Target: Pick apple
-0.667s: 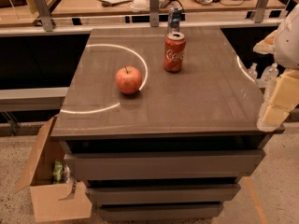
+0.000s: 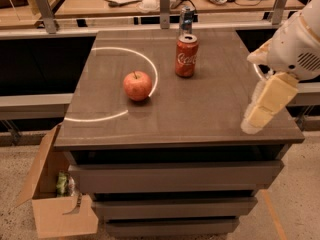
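1. Surface (image 2: 200, 109): the dark top of a drawer unit. It carries both items, and a pale ring mark crosses its left part.
2. Cardboard box (image 2: 55, 209): open, on the floor at the unit's lower left (not a task item).
3. End effector (image 2: 260, 111): over the right edge of the surface, angled down and to the left. It has shifted inward from the frame margin since 0.7 s ago. It is open, and nothing is seen in it.
4. Coca-Cola can (image 2: 186, 56): upright at rear centre, position unchanged.
5. Apple (image 2: 137, 85): left of centre, stem up, near the can but not touching it. It has not moved and is well apart from the end effector. Judgement: the approach has only begun, and a leftward reach in front of the can remains.
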Controlling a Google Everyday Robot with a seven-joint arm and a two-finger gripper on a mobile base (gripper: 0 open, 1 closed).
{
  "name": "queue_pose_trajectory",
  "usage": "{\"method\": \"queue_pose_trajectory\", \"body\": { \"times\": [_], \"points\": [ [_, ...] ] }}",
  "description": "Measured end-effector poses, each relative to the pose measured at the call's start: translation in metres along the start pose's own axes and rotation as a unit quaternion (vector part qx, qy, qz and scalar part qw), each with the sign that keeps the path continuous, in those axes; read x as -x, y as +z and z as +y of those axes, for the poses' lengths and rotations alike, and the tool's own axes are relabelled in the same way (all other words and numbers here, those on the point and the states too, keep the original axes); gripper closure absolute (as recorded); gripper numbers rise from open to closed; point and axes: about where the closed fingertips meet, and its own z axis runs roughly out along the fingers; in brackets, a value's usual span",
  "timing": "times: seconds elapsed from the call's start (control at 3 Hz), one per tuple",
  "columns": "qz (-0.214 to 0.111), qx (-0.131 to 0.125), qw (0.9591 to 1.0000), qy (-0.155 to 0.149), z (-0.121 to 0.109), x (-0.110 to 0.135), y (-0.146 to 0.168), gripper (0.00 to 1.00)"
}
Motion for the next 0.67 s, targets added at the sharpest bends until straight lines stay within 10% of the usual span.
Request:
{"method": "queue_pose_trajectory", "body": {
  "times": [0.33, 0.67],
  "points": [
    [-0.080, 0.022, 0.9963, 0.023, -0.006, 0.033, 0.021, 0.00],
    [-0.178, 0.038, 0.9829, 0.027, -0.017, 0.066, 0.048, 0.00]
  ]
}}
